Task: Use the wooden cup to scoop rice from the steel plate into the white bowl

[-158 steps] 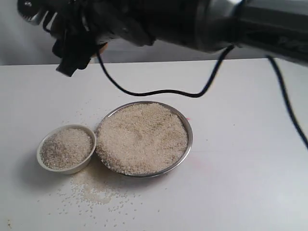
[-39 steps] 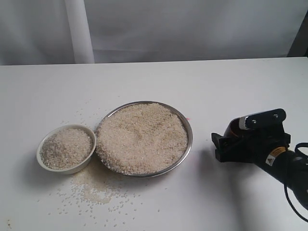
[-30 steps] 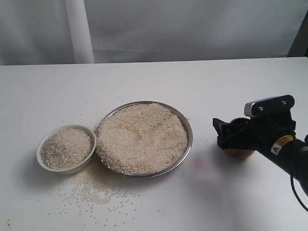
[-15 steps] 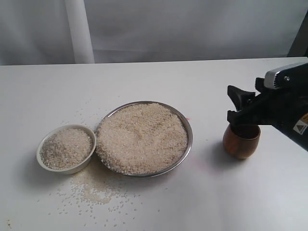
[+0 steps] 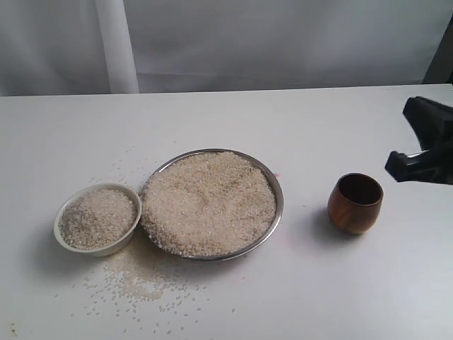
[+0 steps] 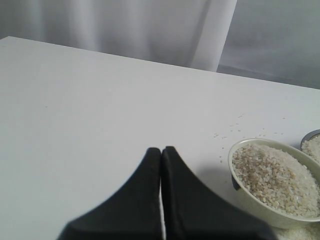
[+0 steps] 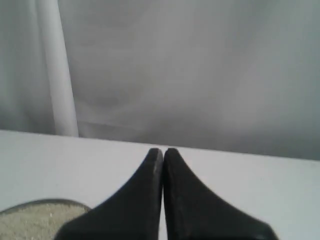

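So, the wooden cup (image 5: 355,202) stands upright on the table (image 5: 318,297), right of the steel plate (image 5: 280,202) and well clear of it. The plate is heaped with rice (image 5: 209,202). The white bowl (image 5: 106,249) just beside its left edge is full too, with loose grains (image 5: 134,280) spilled on the near side. The right tool (image 7: 162,151) is pinched closed on nothing, hanging up right of the cup. The left tool (image 6: 161,150) is closed and empty too, over bare table.
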